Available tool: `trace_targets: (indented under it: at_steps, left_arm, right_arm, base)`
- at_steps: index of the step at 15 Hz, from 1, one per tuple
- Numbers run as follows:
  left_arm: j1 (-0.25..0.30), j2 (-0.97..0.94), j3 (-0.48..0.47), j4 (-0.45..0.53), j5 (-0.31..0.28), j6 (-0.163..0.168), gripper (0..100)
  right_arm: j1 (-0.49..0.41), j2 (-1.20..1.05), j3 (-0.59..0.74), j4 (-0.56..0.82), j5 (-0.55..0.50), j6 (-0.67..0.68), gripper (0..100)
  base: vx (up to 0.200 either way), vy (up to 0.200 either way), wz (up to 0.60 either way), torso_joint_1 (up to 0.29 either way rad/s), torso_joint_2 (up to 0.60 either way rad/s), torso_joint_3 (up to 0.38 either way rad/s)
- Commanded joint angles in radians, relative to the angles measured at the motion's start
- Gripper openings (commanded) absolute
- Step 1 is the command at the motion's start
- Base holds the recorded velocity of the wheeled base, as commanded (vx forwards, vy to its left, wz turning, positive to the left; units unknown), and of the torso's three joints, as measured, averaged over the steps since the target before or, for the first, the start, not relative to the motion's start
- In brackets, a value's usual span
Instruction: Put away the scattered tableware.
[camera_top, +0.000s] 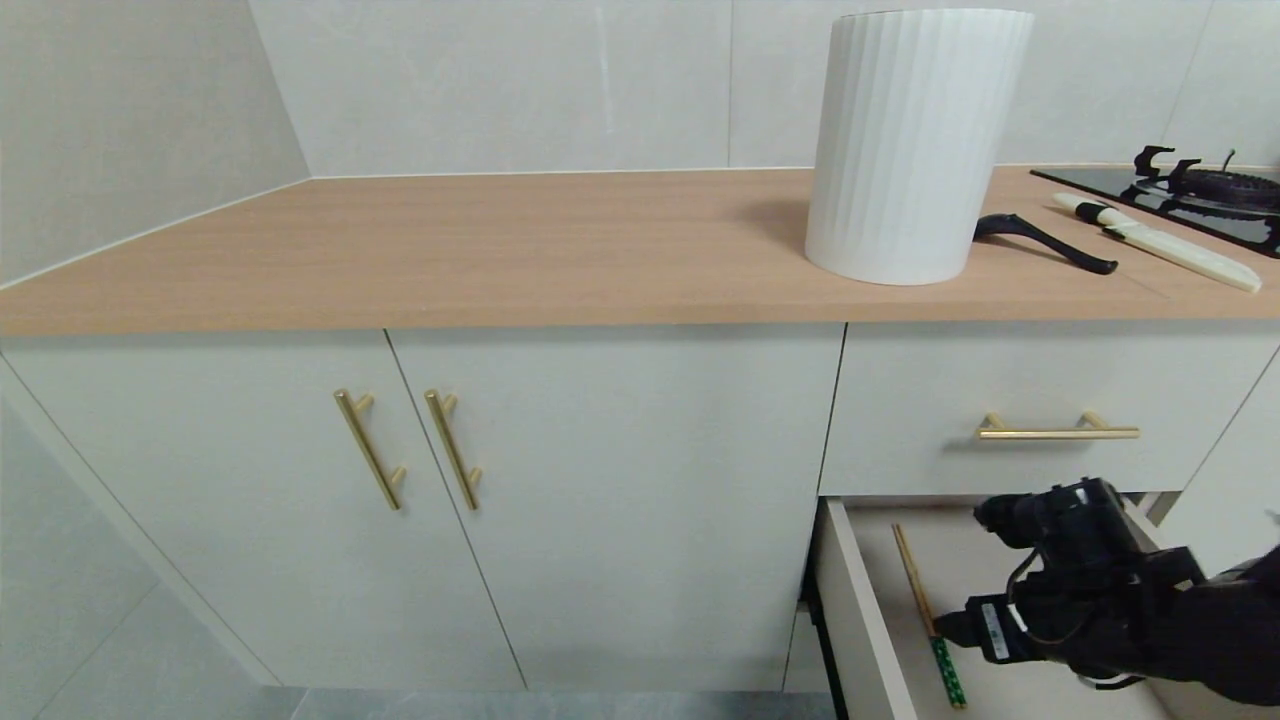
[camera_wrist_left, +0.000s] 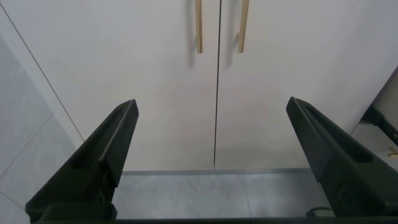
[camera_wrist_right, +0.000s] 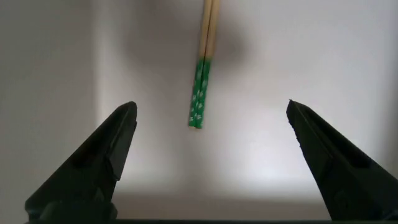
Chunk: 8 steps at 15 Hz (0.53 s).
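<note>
A pair of wooden chopsticks (camera_top: 920, 600) with green patterned ends lies flat inside the open lower drawer (camera_top: 860, 600) at the bottom right. My right gripper (camera_top: 975, 575) hovers over that drawer, open and holding nothing. In the right wrist view the chopsticks (camera_wrist_right: 202, 93) rest on the pale drawer floor (camera_wrist_right: 311, 62), just beyond the right gripper (camera_wrist_right: 210, 109) and in line with the gap between its fingers. On the counter lie a black-handled utensil (camera_top: 1050, 245) and a white knife (camera_top: 1160, 243). My left gripper (camera_wrist_left: 211, 104) is open and empty, low in front of the cabinet doors.
A tall white ribbed container (camera_top: 915, 140) stands on the wooden counter (camera_top: 500, 250), partly hiding the black utensil. A black stove (camera_top: 1200, 190) sits at the far right. Two cabinet doors with gold handles (camera_top: 370, 450) are shut, as is the upper drawer (camera_top: 1058, 432).
</note>
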Motion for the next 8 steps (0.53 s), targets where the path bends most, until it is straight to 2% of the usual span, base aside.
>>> trace_targets:
  at_steps: [1, 2, 3, 7, 8]
  left_arm:
    - [0.0, 0.0, 0.0, 0.0, -0.001, 0.0, 100]
    - [0.0, 0.0, 0.0, 0.0, -0.001, 0.0, 100]
    - [0.0, 0.0, 0.0, 0.0, 0.001, 0.0, 100]
    - [0.0, 0.0, 0.0, 0.0, 0.001, 0.0, 100]
    - [0.0, 0.0, 0.0, 0.0, -0.001, 0.0, 100]
  right_arm:
    - [-0.053, -0.38, -0.167, 0.275, 0.008, -0.122, 100]
    - [-0.071, -0.401, -0.237, 0.337, 0.011, -0.122, 100]
    - [-0.085, -0.416, -0.273, 0.345, 0.028, -0.124, 100]
    - [-0.085, -0.456, -0.297, 0.347, 0.067, -0.151, 100]
    - [-0.085, -0.462, -0.299, 0.347, 0.074, -0.153, 100]
  base:
    - [0.0, 0.0, 0.0, 0.0, 0.0, 0.0]
    - [0.0, 0.0, 0.0, 0.0, 0.0, 0.0]
    - [0.0, 0.0, 0.0, 0.0, 0.0, 0.0]
    - [0.0, 0.0, 0.0, 0.0, 0.0, 0.0]
    - [0.0, 0.0, 0.0, 0.012, -0.21, -0.198]
